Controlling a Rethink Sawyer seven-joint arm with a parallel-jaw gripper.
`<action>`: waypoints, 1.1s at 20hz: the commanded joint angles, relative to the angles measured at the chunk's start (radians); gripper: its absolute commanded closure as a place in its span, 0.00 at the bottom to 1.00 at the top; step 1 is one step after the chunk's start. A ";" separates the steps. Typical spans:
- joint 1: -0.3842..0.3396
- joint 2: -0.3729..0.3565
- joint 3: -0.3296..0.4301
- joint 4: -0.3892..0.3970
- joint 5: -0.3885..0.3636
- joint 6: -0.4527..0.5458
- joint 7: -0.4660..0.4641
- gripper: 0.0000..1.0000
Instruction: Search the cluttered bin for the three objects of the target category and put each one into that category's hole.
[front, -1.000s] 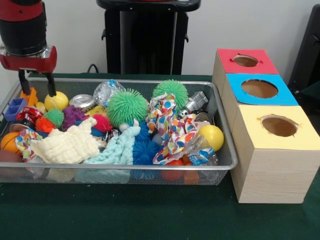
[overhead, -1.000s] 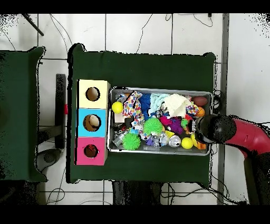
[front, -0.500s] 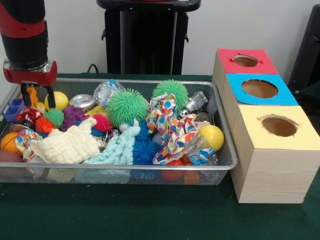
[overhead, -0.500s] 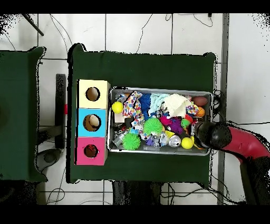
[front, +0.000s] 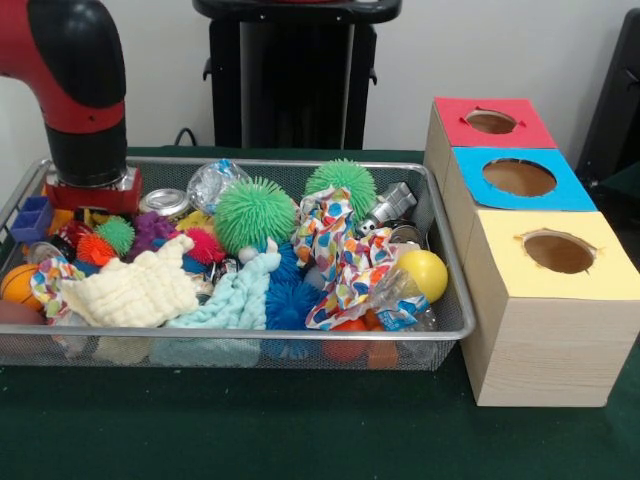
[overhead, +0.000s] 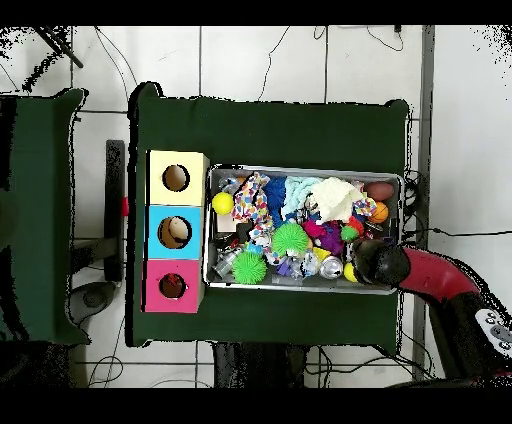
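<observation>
The wire mesh bin (front: 300, 163) is full of mixed clutter; it also shows in the overhead view (overhead: 300, 168). My gripper (front: 90, 203) is down inside the bin's far left corner in the front view, its tips buried among the things there. In the overhead view the arm's head (overhead: 372, 262) covers that corner. No plush animal shows clearly; only a scrap of orange (front: 62, 215) peeks out beside the gripper. The red-topped box's hole (front: 490, 121) is at the far right, away from the gripper, and also shows in the overhead view (overhead: 173, 286).
Blue-topped (front: 520, 178) and yellow-topped (front: 558, 251) boxes stand next to the red one. In the bin lie green spiky balls (front: 254, 213), a spotted cloth (front: 340, 260), a cream cloth (front: 135, 290), a yellow ball (front: 423, 272), a blue block (front: 30, 218) and an orange ball (front: 18, 283).
The gripper has come down into the bin's corner and shifted slightly toward the middle. It now covers the yellow ball and orange thing that showed beside it.
</observation>
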 joint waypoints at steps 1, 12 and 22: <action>0.053 0.211 0.012 -0.142 -0.041 -0.136 0.104 0.00; 0.000 0.139 0.212 -0.123 -0.042 -0.172 -0.056 0.00; 0.101 0.051 0.197 -0.091 0.032 -0.022 0.005 0.00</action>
